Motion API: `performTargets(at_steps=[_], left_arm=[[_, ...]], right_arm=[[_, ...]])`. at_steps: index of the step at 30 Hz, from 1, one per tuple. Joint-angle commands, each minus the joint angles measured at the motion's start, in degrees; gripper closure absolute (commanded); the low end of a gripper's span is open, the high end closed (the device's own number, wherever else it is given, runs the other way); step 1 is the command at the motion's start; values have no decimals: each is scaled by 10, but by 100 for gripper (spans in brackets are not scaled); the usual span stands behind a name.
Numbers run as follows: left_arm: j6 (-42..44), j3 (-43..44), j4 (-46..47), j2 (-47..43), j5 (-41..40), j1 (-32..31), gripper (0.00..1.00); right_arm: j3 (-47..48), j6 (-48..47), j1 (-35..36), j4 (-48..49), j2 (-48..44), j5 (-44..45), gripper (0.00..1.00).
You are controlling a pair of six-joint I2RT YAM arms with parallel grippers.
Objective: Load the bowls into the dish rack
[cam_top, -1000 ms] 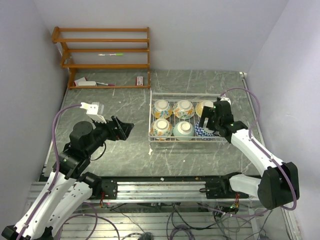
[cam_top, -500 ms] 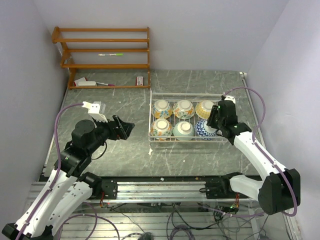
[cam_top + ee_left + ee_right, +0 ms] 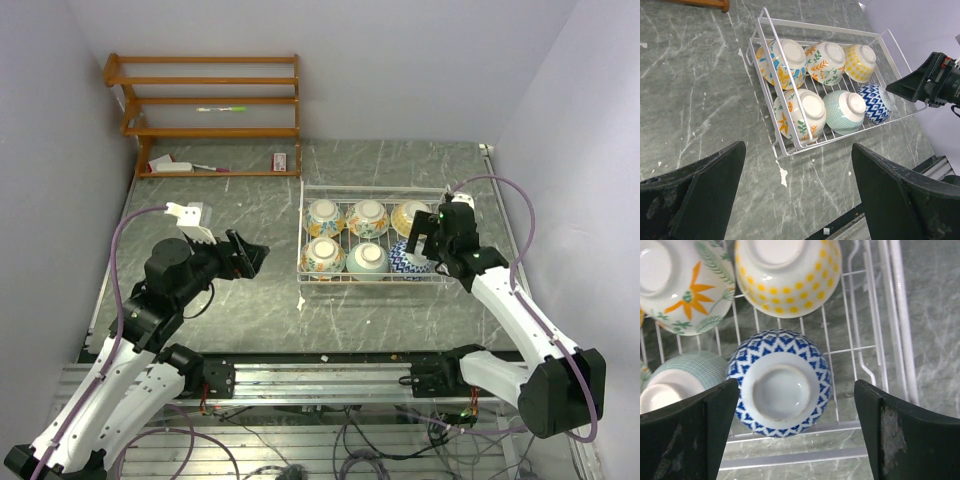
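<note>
Black left gripper (image 3: pixel 252 256): jaws wide apart, empty, hovering over the marbled tabletop (image 3: pixel 250 310). Right gripper (image 3: pixel 420 243): jaws also apart, holding nothing, poised above the blue chevron bowl (image 3: pixel 780 382) in the near-right slot of the white wire dish rack (image 3: pixel 896 315). Six bowls (image 3: pixel 812 112) sit inverted there, two rows of three. Likely glazed ceramic: stiff, slick, chip-prone, fairly light; pinch across wall or foot ring. Beyond: wooden shelf (image 3: pixel 210 131).

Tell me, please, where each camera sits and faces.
Top external: above and behind, looking down on the rack; both arms show.
Left wrist: on the left gripper, facing the rack; own fingers below.
Right wrist: on the right gripper, above and to the right of the blue bowl; fingers flank it.
All three show the blue bowl.
</note>
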Motion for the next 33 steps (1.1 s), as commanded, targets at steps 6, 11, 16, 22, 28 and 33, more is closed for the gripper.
performTargets(at_steps=[6, 11, 16, 22, 28, 33], left_arm=[[8, 15, 14, -4, -8, -1, 2], [8, 15, 14, -5, -9, -1, 2], [7, 12, 14, -5, -9, -1, 2], [7, 11, 15, -5, -11, -1, 2], [6, 9, 16, -2, -11, -1, 2], [7, 10, 15, -2, -13, -1, 2]], right_arm=[[-6, 9, -2, 27, -3, -71, 0], [-22, 16, -7, 42, 7, -77, 7], [-34, 16, -13, 53, 18, -84, 13], [-44, 14, -22, 68, 30, -86, 24], [-49, 12, -30, 75, 30, -89, 40], [-35, 11, -32, 59, 19, -83, 56]])
